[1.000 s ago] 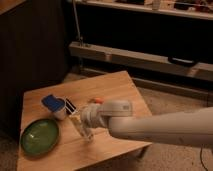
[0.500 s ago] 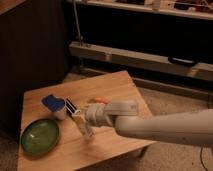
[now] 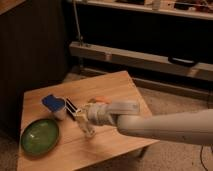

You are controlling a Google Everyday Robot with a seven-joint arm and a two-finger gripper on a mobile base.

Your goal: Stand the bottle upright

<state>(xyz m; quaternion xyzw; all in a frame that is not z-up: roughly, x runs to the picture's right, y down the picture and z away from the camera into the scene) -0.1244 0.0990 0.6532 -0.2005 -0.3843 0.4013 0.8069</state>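
Note:
The bottle point(image 3: 88, 128) shows as a small pale, elongated shape near the middle of the wooden table point(image 3: 115, 87). It is tilted, with its lower end in the air above the tabletop. My gripper point(image 3: 84, 120) reaches in from the right on the white arm point(image 3: 165, 125) and is shut on the bottle's upper part. The fingers hide much of the bottle.
A green bowl point(image 3: 40, 136) sits at the table's front left. A white cup-like thing with a blue top point(image 3: 54, 106) and a small striped block point(image 3: 71, 106) stand just left of the gripper. A small orange thing point(image 3: 100, 99) lies behind it. Dark shelving stands beyond the table.
The gripper and the bottle have barely shifted and stay at nearly the same spot above the table. Nothing else has moved.

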